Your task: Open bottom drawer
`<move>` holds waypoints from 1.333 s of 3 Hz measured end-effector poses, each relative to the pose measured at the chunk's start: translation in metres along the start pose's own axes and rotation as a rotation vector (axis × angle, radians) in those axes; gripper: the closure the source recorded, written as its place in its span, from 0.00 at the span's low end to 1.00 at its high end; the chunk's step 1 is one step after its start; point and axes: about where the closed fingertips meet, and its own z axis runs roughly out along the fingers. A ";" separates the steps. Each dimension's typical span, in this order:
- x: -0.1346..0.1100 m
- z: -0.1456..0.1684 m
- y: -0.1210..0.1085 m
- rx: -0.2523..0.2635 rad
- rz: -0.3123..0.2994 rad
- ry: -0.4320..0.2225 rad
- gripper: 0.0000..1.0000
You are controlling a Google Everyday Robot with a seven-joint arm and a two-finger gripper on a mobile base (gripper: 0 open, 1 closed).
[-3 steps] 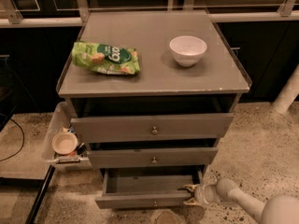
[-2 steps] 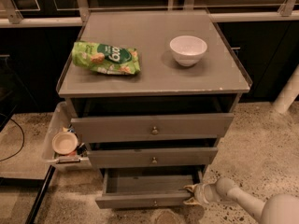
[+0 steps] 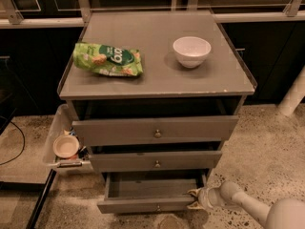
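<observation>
Comparing this moment with the second before it shows almost no change. The bottom drawer [image 3: 143, 205] stands pulled out of the cabinet by the same amount. Its grey front sits forward of the middle drawer [image 3: 155, 160] above, and its bare interior is open to view. My gripper [image 3: 195, 199] remains low at the right front corner of that drawer, touching or just beside the end of its front panel. My arm [image 3: 248, 204] reaches in from the lower right. The gripper is partly open there, its fingers spread at the panel's end. The small round knob [image 3: 157, 207] at the centre of the front is free; I am not on it.

I judge from this stillness that the pull has ended or paused. The task looks largely done, because the drawer is plainly open, though how much travel is left cannot be seen. If more opening is wanted, a pull from one corner could skew the drawer on its runners. An even, straight draw outward would suit better.

The top drawer [image 3: 155, 129] projects less. The white bowl [image 3: 191, 51] and the green snack bag [image 3: 107, 60] rest on the cabinet top [image 3: 157, 82], well apart from my work.
</observation>
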 end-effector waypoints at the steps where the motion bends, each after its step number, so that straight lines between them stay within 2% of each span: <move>1: 0.000 0.000 0.003 -0.019 0.011 -0.022 0.36; 2: 0.000 -0.001 0.003 -0.019 0.011 -0.022 0.37; 3: -0.011 -0.005 0.028 -0.044 0.006 -0.072 0.60; 4: -0.014 -0.008 0.027 -0.045 0.006 -0.072 0.84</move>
